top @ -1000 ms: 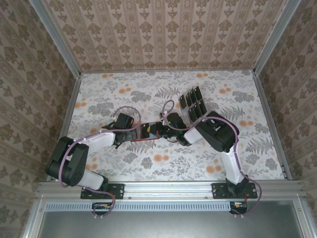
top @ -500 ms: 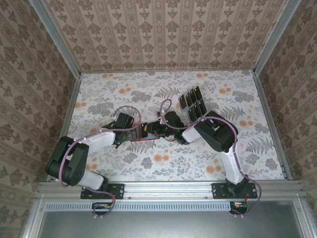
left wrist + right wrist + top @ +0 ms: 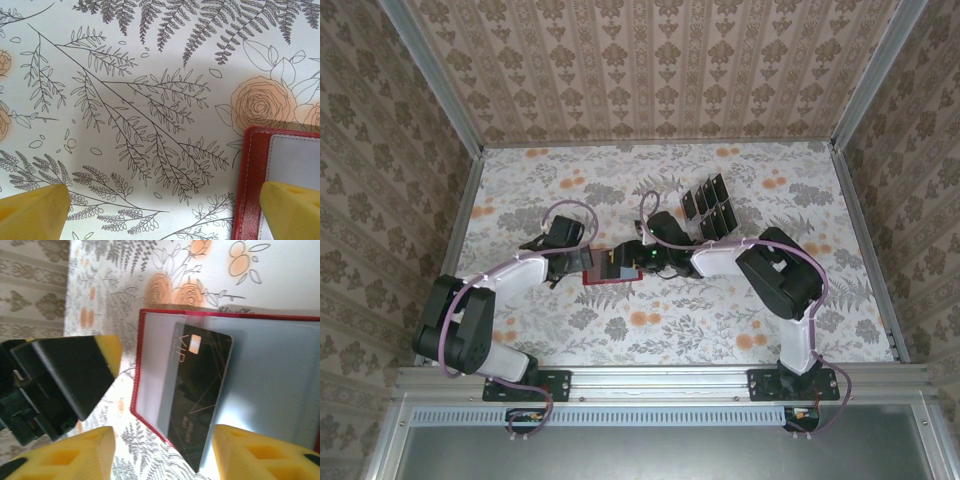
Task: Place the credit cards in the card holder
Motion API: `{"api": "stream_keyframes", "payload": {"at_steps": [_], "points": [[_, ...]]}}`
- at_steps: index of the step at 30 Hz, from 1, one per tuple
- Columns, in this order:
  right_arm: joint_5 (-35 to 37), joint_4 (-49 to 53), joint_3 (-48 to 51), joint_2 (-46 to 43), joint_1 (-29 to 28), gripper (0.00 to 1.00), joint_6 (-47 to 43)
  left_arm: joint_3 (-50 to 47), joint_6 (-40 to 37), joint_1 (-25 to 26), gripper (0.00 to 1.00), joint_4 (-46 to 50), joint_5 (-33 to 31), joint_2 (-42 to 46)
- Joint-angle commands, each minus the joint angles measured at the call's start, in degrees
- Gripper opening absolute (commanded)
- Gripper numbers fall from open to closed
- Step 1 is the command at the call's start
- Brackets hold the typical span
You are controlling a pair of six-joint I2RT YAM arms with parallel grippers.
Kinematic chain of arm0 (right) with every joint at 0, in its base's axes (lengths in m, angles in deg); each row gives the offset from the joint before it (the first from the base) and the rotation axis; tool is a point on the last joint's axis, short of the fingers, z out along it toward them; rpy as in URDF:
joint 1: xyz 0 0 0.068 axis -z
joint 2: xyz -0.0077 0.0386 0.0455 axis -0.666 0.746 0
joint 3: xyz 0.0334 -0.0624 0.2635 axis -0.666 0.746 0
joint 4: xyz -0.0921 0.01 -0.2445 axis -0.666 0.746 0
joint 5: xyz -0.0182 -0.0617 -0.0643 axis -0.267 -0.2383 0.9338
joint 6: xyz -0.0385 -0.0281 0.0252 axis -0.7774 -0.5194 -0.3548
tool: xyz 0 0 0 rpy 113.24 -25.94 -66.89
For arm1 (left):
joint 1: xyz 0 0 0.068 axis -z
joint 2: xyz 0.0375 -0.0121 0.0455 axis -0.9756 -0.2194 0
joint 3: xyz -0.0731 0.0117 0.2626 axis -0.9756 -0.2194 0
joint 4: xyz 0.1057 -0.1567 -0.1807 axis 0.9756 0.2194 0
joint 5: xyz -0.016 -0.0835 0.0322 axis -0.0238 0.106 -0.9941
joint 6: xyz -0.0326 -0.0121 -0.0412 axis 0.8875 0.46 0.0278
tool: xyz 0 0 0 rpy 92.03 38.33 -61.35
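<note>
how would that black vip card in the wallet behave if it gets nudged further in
The card looks thin, flat and stiff, so it would probably slide as one piece rather than bend. Its glossy face suggests it slips easily on the smooth lining of the red wallet. Lying flat, it is likely hard to pinch.

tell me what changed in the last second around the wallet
The right gripper rose a little over the card holder, opened and let go of a credit card, which now lies partly tucked in a pocket. The left gripper shifted back a little, open throughout. The card holder and the remaining credit cards farther back stayed put.
</note>
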Motion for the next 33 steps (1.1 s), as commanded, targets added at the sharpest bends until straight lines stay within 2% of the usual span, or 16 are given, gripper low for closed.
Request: {"api": "stream_keyframes", "payload": {"at_steps": [1, 5, 7, 11, 33], "points": [[4.8, 13.1, -4.1, -1.7, -0.2, 0.46, -4.9, 0.9, -1.8, -0.7, 1.0, 2.0, 0.0, 1.0], [7.9, 20.9, -8.4, -0.2, -0.4, 0.17, -7.4, 0.2, -2.1, -1.0, 1.0, 1.4, 0.2, 0.6], [9.0, 23.4, -10.2, 0.6, -0.5, 0.11, -8.4, 0.0, -2.2, -1.1, 1.0, 1.3, 0.4, 0.3], [10.4, 26.7, -12.9, 2.1, -0.9, 0.07, -9.6, -0.6, -2.0, -1.2, 0.99, 0.7, 0.7, -0.5], [10.4, 31.7, -22.6, 10.4, -3.2, 0.07, -10.7, -1.8, -1.6, -1.1, 0.99, -2.0, 2.9, -4.7]]}}
